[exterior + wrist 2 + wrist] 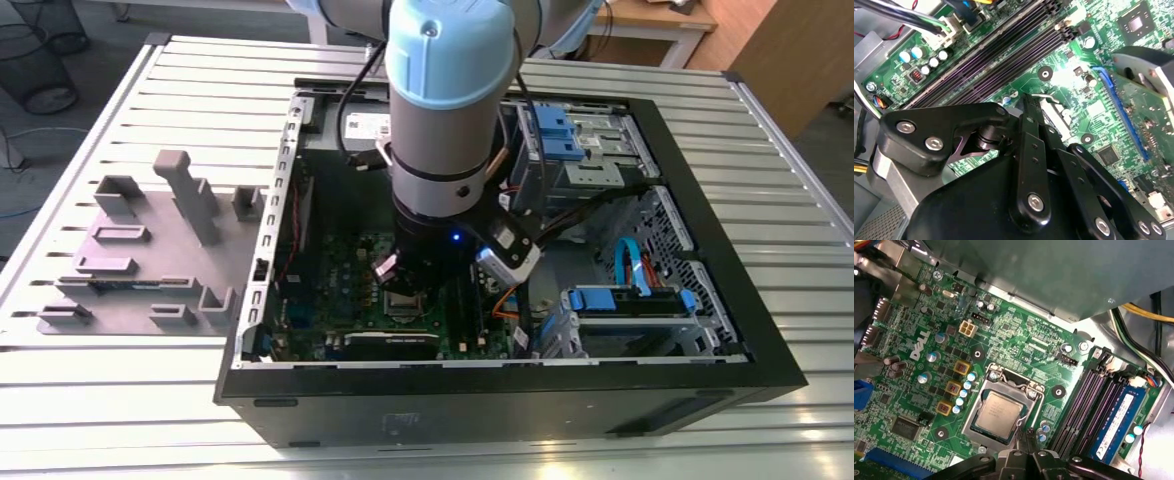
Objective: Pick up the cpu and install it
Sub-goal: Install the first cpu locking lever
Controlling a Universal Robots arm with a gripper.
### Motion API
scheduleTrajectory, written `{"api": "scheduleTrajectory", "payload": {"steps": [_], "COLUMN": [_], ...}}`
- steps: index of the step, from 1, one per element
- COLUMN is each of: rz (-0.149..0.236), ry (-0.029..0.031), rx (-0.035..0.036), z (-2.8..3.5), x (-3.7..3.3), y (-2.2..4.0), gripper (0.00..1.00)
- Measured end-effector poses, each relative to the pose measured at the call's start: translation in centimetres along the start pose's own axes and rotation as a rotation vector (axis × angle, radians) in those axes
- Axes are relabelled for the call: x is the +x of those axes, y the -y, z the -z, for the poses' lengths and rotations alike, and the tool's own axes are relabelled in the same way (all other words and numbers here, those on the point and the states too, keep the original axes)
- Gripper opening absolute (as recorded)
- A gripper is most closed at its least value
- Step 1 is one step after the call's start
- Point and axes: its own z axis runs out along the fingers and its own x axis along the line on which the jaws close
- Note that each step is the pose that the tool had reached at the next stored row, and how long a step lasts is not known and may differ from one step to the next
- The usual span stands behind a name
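Gripper (1029,440) sits low over the motherboard (1019,347), fingertips pressed together to a narrow point at the edge of the socket frame (999,412), holding nothing that I can see. In the second wrist view the linkage converges too, tip (1029,102) just above the board near the socket corner

The cpu (997,413) is already seated in the socket: silvery top face-up, lying flat and square inside the dark frame, load plate down flat around it. So pick and place look done; judging by this, the step in hand is the tail end of install — release/retreat, or working the retention hardware. Can't tell whether the fingertip is touching the frame or lever or just hovering beside it

Beside the socket: RAM slots (1089,402), one populated with a blue stick (1116,425)

From the exterior view, the arm (447,120) reaches straight down into the open PC case (721,250), wrist over the socket area (404,302). Lilac-grey holder blocks (147,250) stand on the slatted table (747,420) to the exterior view's left of the case, well apart from the gripper

What the remaining work calls for, in my judgement: chip stays flat and undisturbed, any contact with frame or lever is precise and vertical-clear, no dragging across the cpu top or the nearby capacitors (965,390)
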Motion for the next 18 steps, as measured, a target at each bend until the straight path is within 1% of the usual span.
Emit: {"api": "scheduleTrajectory", "payload": {"steps": [4, 6, 10, 18], "rz": [-0.001, -0.003, -0.006, -0.008], "ry": [-0.0001, -0.0001, -0.0007, -0.0008], "rx": [0.0000, -0.0001, 0.0004, 0.0004], "z": [-0.04, -0.17, -0.46, -0.69], "x": [0.14, 0.19, 0.24, 0.18], "y": [0.31, 0.39, 0.47, 0.54], "gripper": [0.11, 0.11, 0.11, 0.11]}}
